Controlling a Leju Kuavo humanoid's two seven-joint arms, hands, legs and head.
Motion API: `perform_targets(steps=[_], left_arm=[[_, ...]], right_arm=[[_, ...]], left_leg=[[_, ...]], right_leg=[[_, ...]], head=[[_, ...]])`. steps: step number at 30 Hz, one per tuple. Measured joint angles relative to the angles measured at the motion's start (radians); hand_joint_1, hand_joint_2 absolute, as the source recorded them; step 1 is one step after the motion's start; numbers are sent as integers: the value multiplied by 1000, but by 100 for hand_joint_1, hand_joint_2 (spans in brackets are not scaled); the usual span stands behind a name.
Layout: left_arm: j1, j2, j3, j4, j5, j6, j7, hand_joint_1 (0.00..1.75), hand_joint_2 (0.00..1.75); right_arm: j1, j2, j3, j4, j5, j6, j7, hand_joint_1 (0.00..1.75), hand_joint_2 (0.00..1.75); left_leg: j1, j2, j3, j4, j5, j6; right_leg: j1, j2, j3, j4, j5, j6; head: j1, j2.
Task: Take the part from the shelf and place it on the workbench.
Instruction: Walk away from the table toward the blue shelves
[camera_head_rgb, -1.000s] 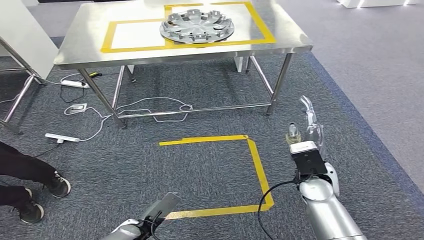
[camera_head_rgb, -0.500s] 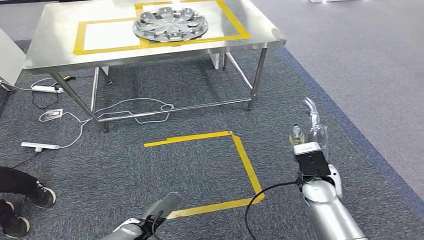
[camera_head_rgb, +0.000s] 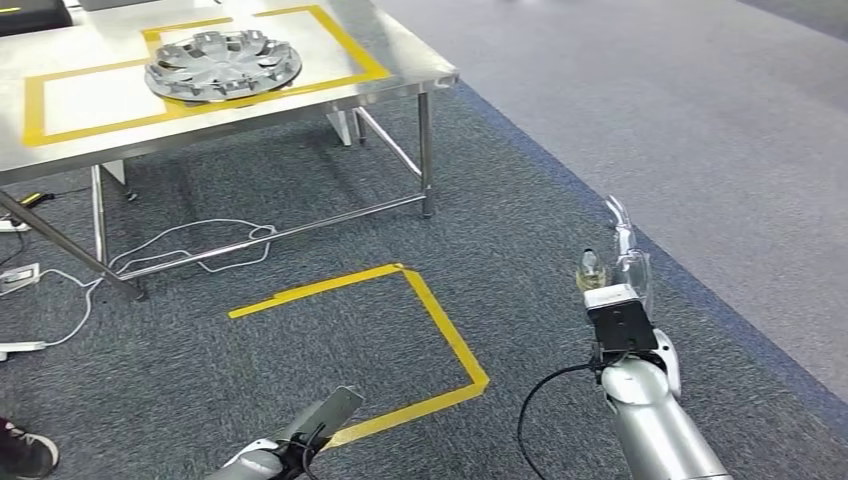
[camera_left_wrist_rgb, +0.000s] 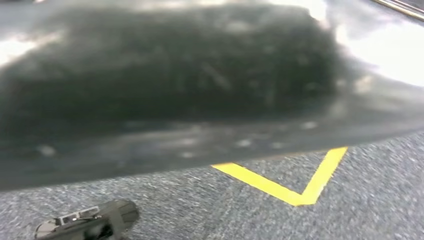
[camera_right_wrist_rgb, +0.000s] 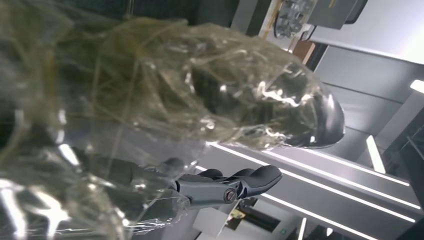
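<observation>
Your right hand (camera_head_rgb: 622, 262) holds nothing, its fingers (camera_right_wrist_rgb: 235, 186) extended apart under plastic wrap; your left hand's (camera_head_rgb: 322, 415) fingers I cannot tell. The round silver wheel-cover part (camera_head_rgb: 222, 66) on the steel desk (camera_head_rgb: 400, 75) overlaps its yellow tape outline (camera_head_rgb: 60, 130); a brush in passing could shift it.

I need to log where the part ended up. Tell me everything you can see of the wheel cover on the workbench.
The wheel cover is a round, silver, shiny disc with raised ribs spreading from its centre and openings near the rim. It lies flat on the steel workbench, across the yellow tape line between two marked rectangles. Nothing else touches it.
</observation>
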Motion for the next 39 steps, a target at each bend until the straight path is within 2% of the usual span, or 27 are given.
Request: perform_targets(steps=[2, 3, 4, 6, 8, 9, 10, 11, 12, 14, 16, 17, 19, 21, 23, 24, 25, 26, 27, 28, 30, 32, 33, 34, 36, 38, 39], left_arm=[[-1, -1, 0, 0, 0, 0, 0, 0, 0], [-1, -1, 0, 0, 0, 0, 1, 0, 0], [-2, -2, 0, 0, 0, 0, 1, 0, 0], [-5, -3, 0, 0, 0, 0, 0, 0, 0], [-3, -4, 0, 0, 0, -1, 0, 0, 0], [-1, -3, 0, 0, 0, -1, 0, 0, 0], [0, -2, 0, 0, 0, -1, 0, 0, 0], [-1, -2, 0, 0, 0, 0, 0, 0, 0], [-2, -2, 0, 0, 0, 0, 0, 0, 0], [-6, -3, 0, 0, -1, -1, 1, 0, 0], [-8, -4, 0, 0, -1, -1, 2, 0, 0], [-8, -3, 0, 0, -2, -1, 2, 0, 0], [-10, -4, 0, 0, -2, -1, 3, 0, 0], [-12, -4, -1, 0, -3, -2, 3, 0, 0], [-11, -3, -1, 0, -3, -2, 3, 0, 0], [-9, -2, -1, 0, -3, -2, 3, 0, 0], [-7, -1, -1, 0, -3, -2, 4, 0, 0], [-7, 0, -1, 0, -3, -2, 4, 0, 0], [-7, 1, -1, 0, -3, -2, 4, 0, 0], [-7, 2, -1, 0, -3, -2, 4, 0, 0], [-9, 4, -1, 0, -4, -2, 4, 0, 0], [-9, 5, -1, 0, -4, -2, 5, 0, 0], [-10, 5, -1, 0, -4, -2, 5, 0, 0], [-11, 4, -1, 0, -5, -2, 5, 0, 0], [-16, 3, -1, 0, -6, -2, 5, 0, 0], [-16, 3, -1, 0, -7, -2, 5, 0, 0], [-15, 4, -1, 0, -7, -2, 5, 0, 0]], right_arm=[[-1, 0, 0, 0, 0, 0, 0, 0, 0], [0, 0, 0, 0, 0, 1, -1, 0, 0], [1, 0, 0, 0, 0, 0, -1, 0, 0], [0, -1, -1, 0, -1, 0, 0, 0, 0], [-1, -1, -1, 0, -2, -1, 0, 0, 0], [0, -1, -1, 0, -3, -1, 0, 0, 0], [3, -2, -2, 0, -3, -1, 0, 0, 0], [5, -2, -2, 0, -4, -1, 0, 0, 0], [6, -2, -3, 0, -4, -1, 1, 0, 0], [5, -2, -5, -1, -5, -1, 0, 0, 0], [4, -2, -6, -4, -6, -1, 0, 0, 0], [5, -2, -7, -5, -6, -2, -1, 0, 0], [8, -3, -9, -6, -8, -2, -1, 0, 0], [10, -4, -11, -9, -9, -4, -2, 0, 0], [12, -3, -12, -10, -10, -5, -2, 0, 0], [15, -2, -12, -10, -11, -5, -2, 0, 0], [19, -2, -12, -10, -11, -5, -2, 0, 0], [22, -2, -13, -10, -11, -4, -2, 0, 0], [24, -2, -13, -10, -11, -4, -2, 0, 0], [24, -2, -13, -10, -11, -5, -2, 0, 0], [24, -2, -14, -12, -11, -5, -2, 0, 0], [25, -2, -14, -13, -11, -5, -3, 0, 0], [26, -2, -15, -13, -12, -5, -3, 0, 0], [29, -3, -18, -14, -12, -5, -3, 0, 0], [29, -4, -22, -16, -13, -6, -3, 0, 0], [26, -4, -24, -18, -15, -6, -4, 0, 0], [27, -4, -25, -18, -16, -6, -4, 0, 0]], left_leg=[[0, -16, 12, -30, -4, 4], [0, -7, 12, -33, -3, 8], [1, 4, 13, -37, 0, 13], [4, 28, 14, -43, 4, 26], [1, 54, 13, -43, 5, 31], [0, 68, 13, -43, 5, 32], [0, 82, 13, -43, 4, 32], [0, 95, 13, -43, 4, 31], [0, 107, 14, -43, 3, 30], [-3, 128, 17, -43, -1, 25], [-9, 145, 20, -43, -4, 16], [-11, 155, 21, -44, -5, 11], [-9, 169, 25, -44, -9, 0], [-5, 135, 14, -4, -42, -8], [-4, 80, -35, 110, -107, -11], [-4, 66, -65, 175, -133, -12], [-5, 59, -88, 219, -144, -12], [-5, 56, -97, 231, -135, -11], [-6, 52, -87, 203, -105, -8], [-5, 42, -62, 143, -64, -6], [-1, -1, -9, 17, -6, -1], [0, -26, 11, -33, 0, 1], [-1, -18, 12, -38, -1, 3], [-1, -7, 13, -40, 2, 8], [1, 16, 17, -48, 6, 21], [0, 43, 19, -51, 7, 29], [-1, 57, 19, -51, 7, 30]], right_leg=[[-4, 21, -12, 3, 5, 14], [-7, 32, -16, 1, 9, 20], [-6, 28, -22, 3, 7, 26], [-4, -17, -52, 54, -23, 35], [-5, -74, -112, 178, -82, 42], [-7, -86, -141, 238, -104, 45], [-8, -91, -157, 271, -110, 47], [-9, -94, -153, 266, -98, 47], [-10, -100, -130, 223, -71, 46], [-3, -143, -52, 84, -19, 39], [7, -174, -6, 4, -4, 27], [11, -172, -4, -3, -7, 21], [9, -146, -4, -8, 0, 9], [3, -122, -1, -16, 7, -2], [-1, -97, 1, -18, 10, -9], [0, -83, 1, -18, 10, -11], [1, -68, 1, -17, 10, -11], [2, -53, 1, -16, 10, -11], [2, -38, 1, -14, 10, -11], [2, -23, 2, -12, 10, -11], [2, 5, -3, -5, 9, -5], [-1, 27, -13, -2, 11, 7], [-4, 38, -18, -3, 14, 15], [-6, 39, -23, -3, 15, 21], [-3, -6, -44, 27, -4, 30], [-2, -71, -100, 137, -58, 38], [-4, -84, -135, 205, -85, 42]], head=[[1, 0], [1, 0], [1, 0], [10, 0], [19, 0], [19, 0], [19, 0], [19, 0], [19, 0], [20, 0], [19, 0], [19, 0], [18, 0], [17, 0], [13, 0], [11, 0], [10, 0], [10, 0], [10, 0], [10, 0], [11, 0], [11, 0], [11, 0], [10, 0], [19, 0], [27, 0], [28, 0]])
